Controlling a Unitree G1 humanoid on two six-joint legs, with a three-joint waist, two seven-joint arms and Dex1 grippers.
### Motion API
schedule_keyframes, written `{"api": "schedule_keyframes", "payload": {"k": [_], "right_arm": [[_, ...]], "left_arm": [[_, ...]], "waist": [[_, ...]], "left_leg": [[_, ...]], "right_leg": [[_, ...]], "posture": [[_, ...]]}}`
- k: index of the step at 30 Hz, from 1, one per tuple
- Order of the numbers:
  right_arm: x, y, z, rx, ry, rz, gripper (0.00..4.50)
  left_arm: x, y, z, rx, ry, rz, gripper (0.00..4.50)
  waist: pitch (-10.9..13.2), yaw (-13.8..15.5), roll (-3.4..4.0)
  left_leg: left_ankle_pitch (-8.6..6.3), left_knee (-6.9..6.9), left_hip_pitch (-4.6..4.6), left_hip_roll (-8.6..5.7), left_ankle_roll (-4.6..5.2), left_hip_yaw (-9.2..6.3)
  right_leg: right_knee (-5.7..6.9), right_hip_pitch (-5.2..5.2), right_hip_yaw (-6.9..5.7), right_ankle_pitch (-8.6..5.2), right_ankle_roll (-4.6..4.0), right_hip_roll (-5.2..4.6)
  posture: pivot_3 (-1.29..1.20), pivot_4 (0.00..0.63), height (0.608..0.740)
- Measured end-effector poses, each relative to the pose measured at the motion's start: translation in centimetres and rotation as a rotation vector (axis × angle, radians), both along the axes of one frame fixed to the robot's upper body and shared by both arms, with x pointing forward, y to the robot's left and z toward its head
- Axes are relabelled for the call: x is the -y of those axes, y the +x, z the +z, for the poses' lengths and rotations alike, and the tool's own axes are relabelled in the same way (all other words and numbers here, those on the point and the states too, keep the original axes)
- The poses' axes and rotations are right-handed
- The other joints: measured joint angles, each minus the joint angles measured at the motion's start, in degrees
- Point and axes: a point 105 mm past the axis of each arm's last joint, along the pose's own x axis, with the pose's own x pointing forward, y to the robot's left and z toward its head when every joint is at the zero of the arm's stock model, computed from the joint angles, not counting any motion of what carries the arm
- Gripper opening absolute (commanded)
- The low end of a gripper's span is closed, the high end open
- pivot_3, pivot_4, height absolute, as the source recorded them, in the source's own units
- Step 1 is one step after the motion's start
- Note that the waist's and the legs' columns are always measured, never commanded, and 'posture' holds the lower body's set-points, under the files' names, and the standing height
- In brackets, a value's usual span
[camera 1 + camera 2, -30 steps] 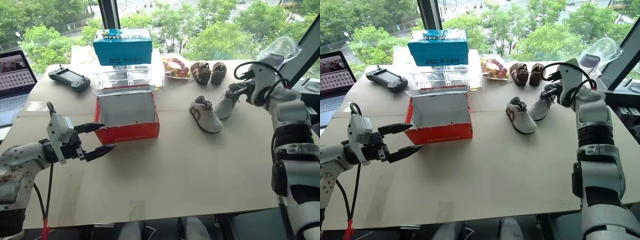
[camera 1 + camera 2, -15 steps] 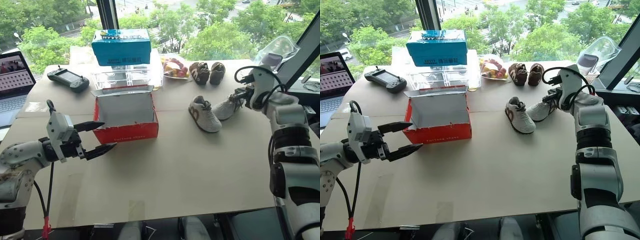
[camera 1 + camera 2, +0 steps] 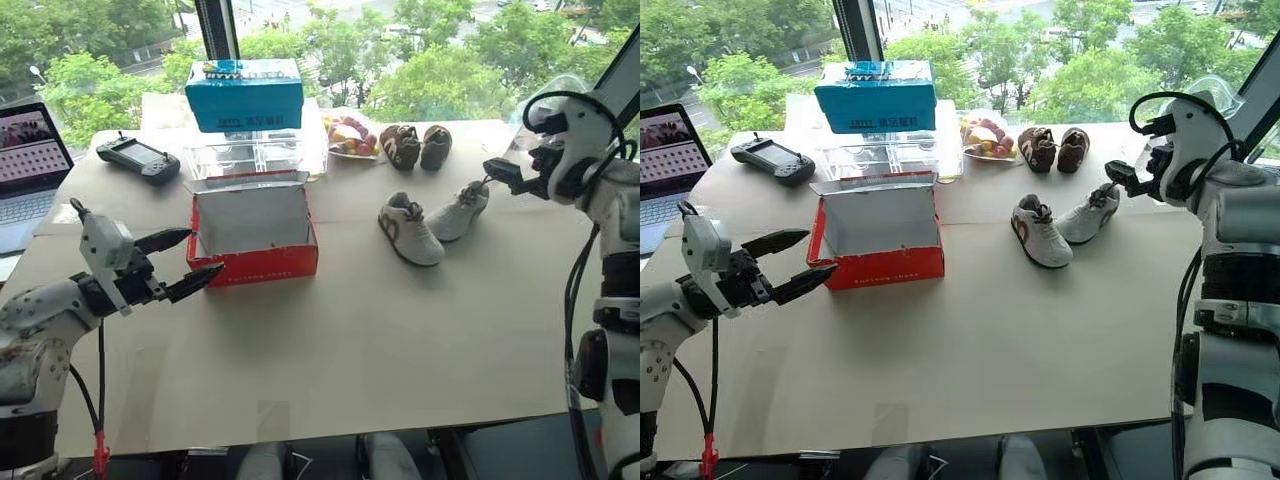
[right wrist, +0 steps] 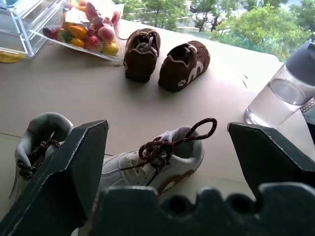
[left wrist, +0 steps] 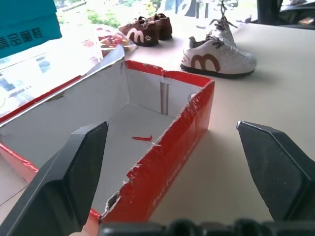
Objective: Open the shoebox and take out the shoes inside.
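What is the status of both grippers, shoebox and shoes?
Left gripper open beside red cardboard shoebox, lid up, empty. Right gripper open. Both white-grey sneakers on table. Nothing obstructing.

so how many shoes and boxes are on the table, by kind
white-grey sneakers: 2
dark brown shoes: 2
red shoebox: 1
teal-blue box: 1
clear plastic box: 1
total: 7

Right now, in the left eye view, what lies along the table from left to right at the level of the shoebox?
left gripper → the shoebox, open → first white shoe → second white shoe → right gripper, open.
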Motion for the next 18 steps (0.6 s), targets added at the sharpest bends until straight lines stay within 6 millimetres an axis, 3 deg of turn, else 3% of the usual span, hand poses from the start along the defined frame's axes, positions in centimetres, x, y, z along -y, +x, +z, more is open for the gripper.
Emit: {"api": "schedule_keyframes", "payload": {"k": [2, 6, 10, 13, 18], "right_arm": [[-1.0, -0.8, -2.7, -0.029, 0.048, 0.052, 4.48], [-4.7, -4.5, -8.0, -0.074, 0.28, 0.187, 4.48], [-5.5, -6.6, -11.3, -0.009, 0.176, 0.119, 4.48], [-6.2, -7.2, -13.3, 0.043, 0.144, 0.05, 4.48], [-6.3, -7.2, -14.1, 0.119, 0.097, -0.02, 4.48]], "left_arm": [[-0.4, 0.3, -0.4, 0.005, -0.047, 0.075, 4.5], [-1.1, 0.4, -2.8, -0.023, -0.074, 0.294, 4.5], [-0.7, -0.3, -5.6, -0.059, -0.155, 0.455, 4.5], [0.0, -0.9, -7.8, -0.107, -0.182, 0.529, 4.5], [-0.3, -1.7, -8.9, -0.093, -0.149, 0.61, 4.5]], "waist": [[-0.01, 0.17, -0.01], [-0.03, 0.76, -0.03], [-0.09, 1.03, -0.09], [-0.13, 1.06, -0.15], [-0.18, 0.72, -0.16]], "left_leg": [[-0.02, 0.12, 0.0, 0.0, 0.04, 0.03], [-0.03, 0.14, -0.01, 0.03, 0.05, -0.03], [-0.13, 0.26, 0.05, -0.06, 0.2, -0.02], [-0.14, 0.3, 0.21, -0.1, 0.21, 0.01], [-0.31, 0.29, 0.46, -0.09, 0.5, 0.01]], "right_leg": [[0.04, 0.02, 0.06, 0.03, 0.04, -0.01], [0.05, 0.06, 0.07, 0.05, 0.07, -0.03], [-0.02, 0.15, 0.09, 0.08, 0.15, -0.13], [0.01, 0.19, 0.21, 0.08, 0.15, -0.13], [0.05, 0.35, 0.25, 0.06, 0.08, -0.09]], "posture": [[0.0, 0.15, 0.74], [0.0, 0.15, 0.74], [0.0, 0.15, 0.74], [0.0, 0.15, 0.74], [0.0, 0.15, 0.74]]}}
